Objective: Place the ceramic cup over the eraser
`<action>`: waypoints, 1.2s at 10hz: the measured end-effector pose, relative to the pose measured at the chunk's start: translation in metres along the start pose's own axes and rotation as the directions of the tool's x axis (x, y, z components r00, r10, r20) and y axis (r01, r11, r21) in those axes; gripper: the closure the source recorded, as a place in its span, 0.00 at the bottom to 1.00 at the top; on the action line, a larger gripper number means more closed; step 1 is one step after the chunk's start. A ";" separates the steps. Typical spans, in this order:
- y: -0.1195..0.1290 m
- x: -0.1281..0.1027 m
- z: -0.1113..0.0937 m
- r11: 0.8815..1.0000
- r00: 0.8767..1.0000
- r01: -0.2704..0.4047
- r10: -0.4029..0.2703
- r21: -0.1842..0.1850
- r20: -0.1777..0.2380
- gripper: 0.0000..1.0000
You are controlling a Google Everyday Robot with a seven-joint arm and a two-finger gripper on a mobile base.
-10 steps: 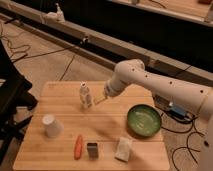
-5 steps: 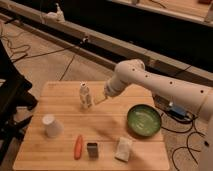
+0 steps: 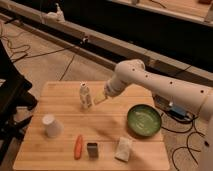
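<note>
While the gripper (image 3: 101,97) hangs with its jaws spread wide and nothing between them, just beside the small clear bottle (image 3: 86,96) on the side facing the green bowl (image 3: 144,120), the ceramic cup (image 3: 51,125) it must fetch stands apart from that bottle on the far side, nearer the camera and toward the picture's left, on the wooden table (image 3: 60,92). To reach it, by the look of things, the single arm has to pass over or around the bottle. The eraser (image 3: 92,149) lies in front of the bottle close to the table's near edge, between an orange carrot (image 3: 78,146) and a pale pad (image 3: 123,149), its longer side seeming to run toward the camera. Whether the cup sits mouth-up or mouth-down cannot be told. No brand, label or writing is legible on any item.
</note>
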 end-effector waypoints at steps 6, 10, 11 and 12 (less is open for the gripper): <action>0.000 0.000 0.000 1.000 1.000 0.000 0.000 0.000 0.000 0.28; 0.000 0.000 0.000 1.000 1.000 0.001 -0.001 0.000 0.000 0.28; -0.001 0.000 -0.002 1.000 1.000 0.001 -0.001 0.006 0.002 0.28; -0.004 -0.004 -0.009 1.000 1.000 0.001 -0.001 0.016 0.012 0.28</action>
